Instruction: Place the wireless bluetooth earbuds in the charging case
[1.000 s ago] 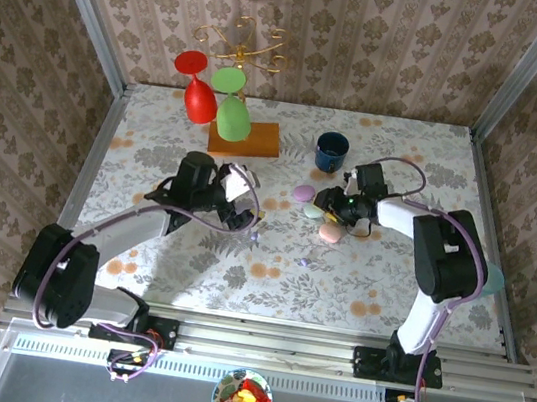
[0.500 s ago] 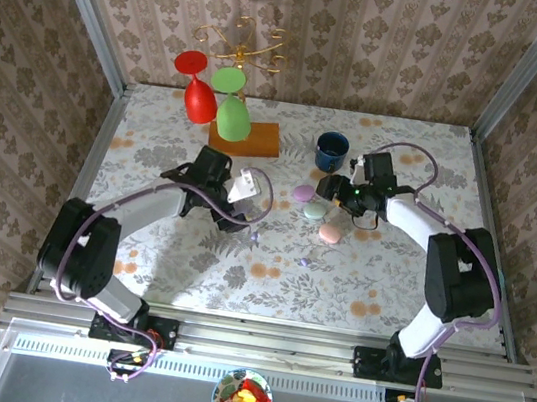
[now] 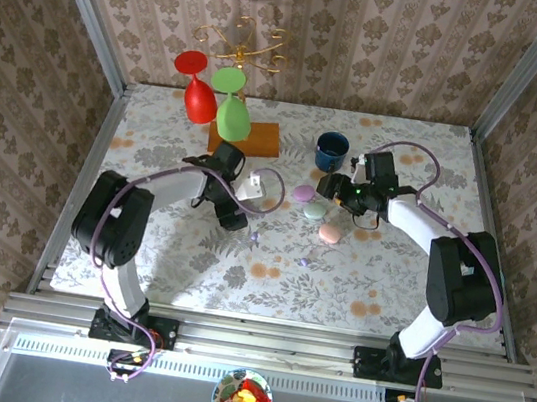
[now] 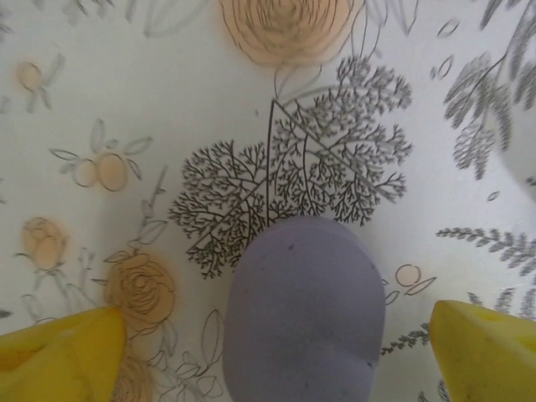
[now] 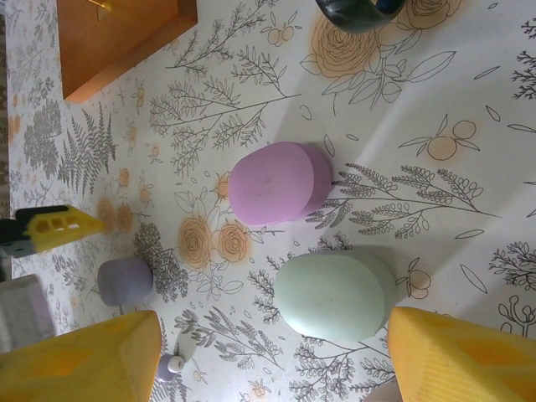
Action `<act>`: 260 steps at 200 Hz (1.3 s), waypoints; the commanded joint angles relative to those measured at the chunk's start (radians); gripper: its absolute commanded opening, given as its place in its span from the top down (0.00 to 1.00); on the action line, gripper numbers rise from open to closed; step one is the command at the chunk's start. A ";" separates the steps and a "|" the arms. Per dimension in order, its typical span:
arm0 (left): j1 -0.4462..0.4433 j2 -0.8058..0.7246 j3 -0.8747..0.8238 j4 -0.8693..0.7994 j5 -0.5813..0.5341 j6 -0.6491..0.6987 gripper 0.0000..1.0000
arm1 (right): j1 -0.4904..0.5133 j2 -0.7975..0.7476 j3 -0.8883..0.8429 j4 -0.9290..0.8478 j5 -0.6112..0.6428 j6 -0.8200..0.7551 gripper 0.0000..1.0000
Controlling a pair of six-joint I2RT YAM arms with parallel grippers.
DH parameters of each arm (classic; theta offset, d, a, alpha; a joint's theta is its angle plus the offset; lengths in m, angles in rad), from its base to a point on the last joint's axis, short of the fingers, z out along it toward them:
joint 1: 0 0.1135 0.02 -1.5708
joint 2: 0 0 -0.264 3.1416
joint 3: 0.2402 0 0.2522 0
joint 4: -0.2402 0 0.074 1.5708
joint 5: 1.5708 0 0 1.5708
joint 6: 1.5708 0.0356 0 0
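Your left gripper (image 4: 276, 347) is open, and its two yellow fingertips (image 4: 63, 352) are spread wide on either side of a lavender charging case (image 4: 301, 310). The case lies closed on the flower-printed table (image 4: 167, 75), with a clear gap between it and each fingertip. From above, that gripper (image 3: 235, 218) sits left of the table's middle, in front of a wooden block (image 3: 258, 137) that carries red and green glasses. Your right gripper (image 5: 272, 360) is also open, holding nothing. A mint green case (image 5: 335, 295) lies on the table, well below its raised fingers. A pink-purple case (image 5: 280, 182) lies just beyond the mint one, and a dark blue cup (image 3: 332, 151) stands farther back. In the top view a peach case (image 3: 330, 234) rests near the mint case (image 3: 315, 211). One tiny lavender earbud (image 5: 172, 364) lies loose on the table just beside the lavender case. A second tiny pale piece (image 3: 305, 261) lies in front of the peach case. Every case you can see is closed.
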 commanded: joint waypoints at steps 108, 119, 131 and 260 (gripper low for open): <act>0.016 -0.040 -0.005 -0.030 0.045 0.046 0.63 | -0.001 -0.154 -0.061 -0.054 -0.066 -0.017 0.27; 0.016 -0.064 -0.014 -0.019 0.053 0.045 0.63 | 0.001 -0.160 -0.067 -0.048 -0.089 -0.004 0.27; 0.017 -0.096 -0.027 0.003 0.070 0.045 0.63 | 0.006 -0.166 -0.076 -0.029 -0.122 0.016 0.27; -0.067 -0.400 -0.185 0.234 0.337 -0.003 0.63 | 0.210 -0.045 -0.013 0.160 -0.310 0.125 0.27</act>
